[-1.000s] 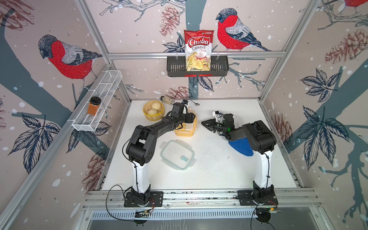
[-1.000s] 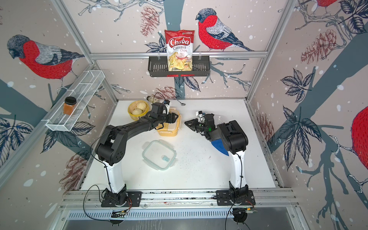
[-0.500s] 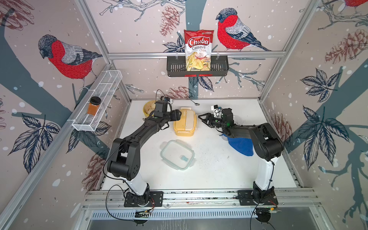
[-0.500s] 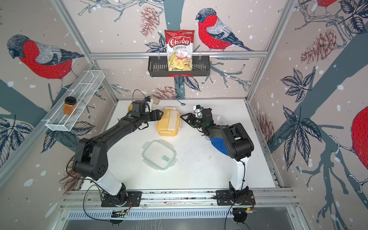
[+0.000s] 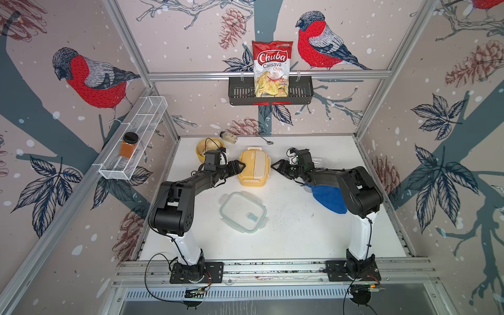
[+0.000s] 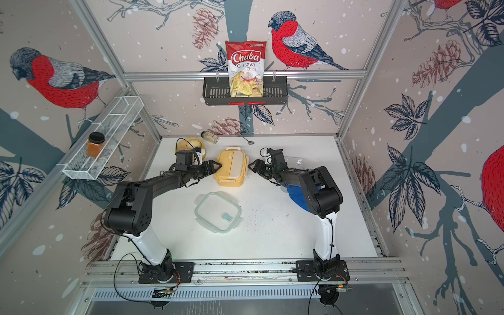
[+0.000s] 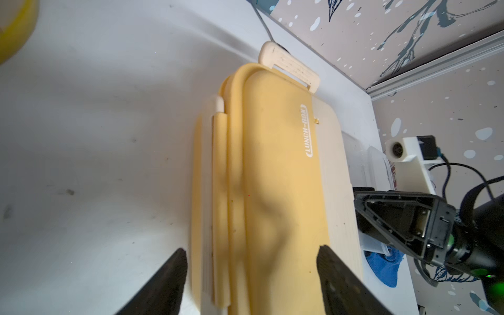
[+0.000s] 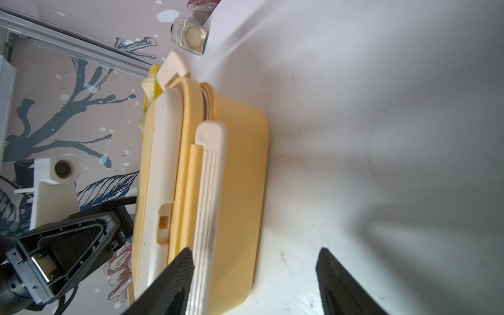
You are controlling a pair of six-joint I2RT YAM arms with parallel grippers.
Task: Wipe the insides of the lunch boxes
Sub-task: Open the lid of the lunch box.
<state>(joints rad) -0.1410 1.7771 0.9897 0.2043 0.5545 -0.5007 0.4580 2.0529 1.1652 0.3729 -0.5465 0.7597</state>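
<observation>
Honestly, the worry is the yellow lunch box (image 5: 254,167) skidding or tipping. It sits lid-on toward the back of the white table (image 5: 300,231), and a tug at one side latch (image 8: 210,191) with nothing bracing the opposite side would shove it (that tabletop looks slick). Both the left gripper (image 7: 251,249) and right gripper (image 8: 255,249) gape wide and empty, flanking its long sides. Its long axis runs front to back, with the end latch (image 7: 289,66) toward the back wall (image 5: 327,117).
</observation>
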